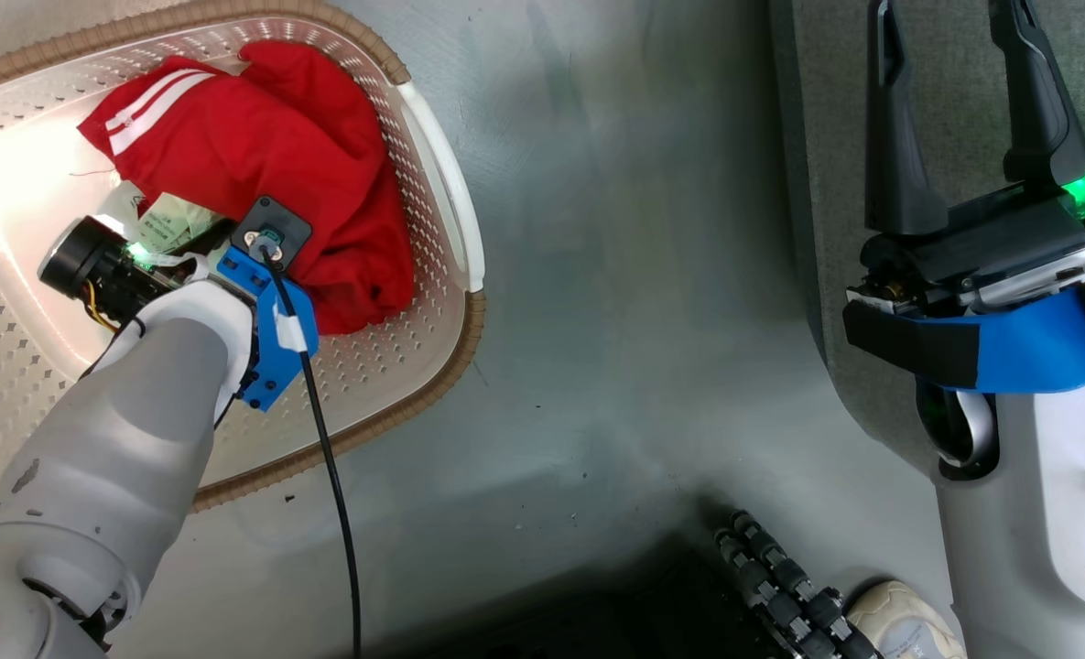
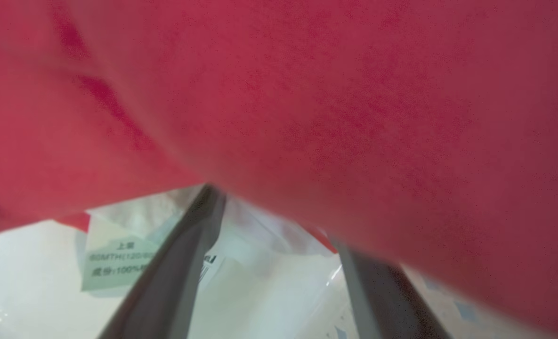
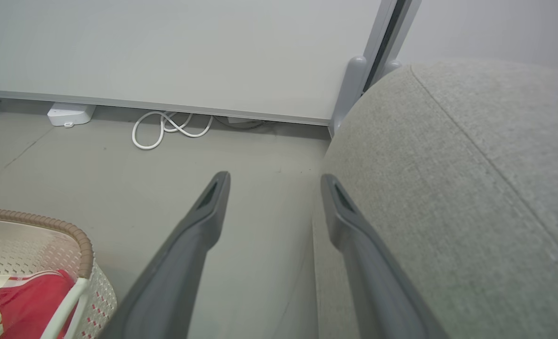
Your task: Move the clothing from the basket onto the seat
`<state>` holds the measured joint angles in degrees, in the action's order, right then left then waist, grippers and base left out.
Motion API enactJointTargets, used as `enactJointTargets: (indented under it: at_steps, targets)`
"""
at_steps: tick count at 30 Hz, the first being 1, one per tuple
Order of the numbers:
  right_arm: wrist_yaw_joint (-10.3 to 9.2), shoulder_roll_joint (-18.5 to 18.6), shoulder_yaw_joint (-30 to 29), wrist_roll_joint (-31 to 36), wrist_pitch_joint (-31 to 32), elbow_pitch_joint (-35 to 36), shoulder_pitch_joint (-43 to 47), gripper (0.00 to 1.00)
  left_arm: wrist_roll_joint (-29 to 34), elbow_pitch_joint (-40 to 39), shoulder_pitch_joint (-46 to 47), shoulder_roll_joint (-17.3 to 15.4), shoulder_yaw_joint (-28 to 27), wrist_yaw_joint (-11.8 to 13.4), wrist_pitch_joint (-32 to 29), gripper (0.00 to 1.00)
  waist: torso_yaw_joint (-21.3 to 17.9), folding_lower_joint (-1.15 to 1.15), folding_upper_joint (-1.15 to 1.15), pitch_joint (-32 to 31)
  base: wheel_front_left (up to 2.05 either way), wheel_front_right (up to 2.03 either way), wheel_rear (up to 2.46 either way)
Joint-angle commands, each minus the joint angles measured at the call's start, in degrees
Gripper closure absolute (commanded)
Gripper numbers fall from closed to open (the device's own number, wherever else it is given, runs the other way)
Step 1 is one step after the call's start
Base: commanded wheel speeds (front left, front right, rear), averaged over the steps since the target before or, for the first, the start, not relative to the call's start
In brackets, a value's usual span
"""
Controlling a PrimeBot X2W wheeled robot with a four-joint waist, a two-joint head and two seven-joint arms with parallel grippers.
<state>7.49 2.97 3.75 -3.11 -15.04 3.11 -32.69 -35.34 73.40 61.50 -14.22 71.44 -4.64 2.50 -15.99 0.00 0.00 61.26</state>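
The red clothing (image 1: 304, 156) with white stripes lies bunched in the cream basket (image 1: 368, 46) at the upper left. My left arm (image 1: 139, 412) reaches down into the basket beside the heap. In the left wrist view my left gripper (image 2: 274, 212) is open, its fingers (image 2: 175, 263) spread low over the basket floor, tips running under the red clothing (image 2: 307, 94); nothing is pinched. My right gripper (image 1: 945, 18) stands open and empty over the edge of the grey seat (image 1: 817, 183). The right wrist view shows this gripper (image 3: 274, 179), the seat (image 3: 448, 188), the basket (image 3: 71, 230) and clothing (image 3: 29, 292).
A white label (image 2: 118, 263) lies on the basket floor under the fabric. A black cable (image 1: 331, 494) hangs from my left wrist. Grey floor (image 1: 615, 320) separates basket and seat. A shoe (image 1: 904, 622) is at the bottom right. A white cord (image 3: 165, 127) lies by the wall.
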Motion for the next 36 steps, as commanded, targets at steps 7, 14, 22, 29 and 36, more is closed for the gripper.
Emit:
enactJointTargets:
  at_steps: [7,14,22,29,36]
  targets:
    - [0.01,-0.1,-0.3,0.4,-0.2,0.8,-1.0,0.0,1.9,0.7,1.1,-0.3,0.8,3.6,-5.6,0.0,0.3,0.0,0.0,0.5,0.0,0.0,0.0]
    - [0.01,-0.2,-0.7,1.0,-0.2,1.0,-0.7,0.0,2.4,0.8,1.2,0.4,1.0,5.3,-8.1,0.84,0.7,0.0,0.0,0.7,0.0,0.0,0.0]
    - [0.01,-0.2,-0.8,1.4,-0.2,0.5,-1.4,0.0,2.6,0.9,1.5,0.1,1.1,5.1,-8.8,1.0,1.1,0.0,0.0,0.5,0.0,0.0,0.0]
    - [0.01,-0.2,-1.0,1.5,-0.2,-0.2,-1.4,0.0,1.5,0.6,0.8,0.9,0.7,3.8,-7.3,1.0,1.6,0.0,0.0,-0.9,0.0,0.0,0.0]
    - [0.01,-0.1,-1.2,1.7,-0.2,-1.3,-1.6,0.0,0.8,0.5,-0.1,2.8,0.6,2.1,-4.5,1.0,3.1,0.0,0.0,-3.9,0.0,0.0,0.0]
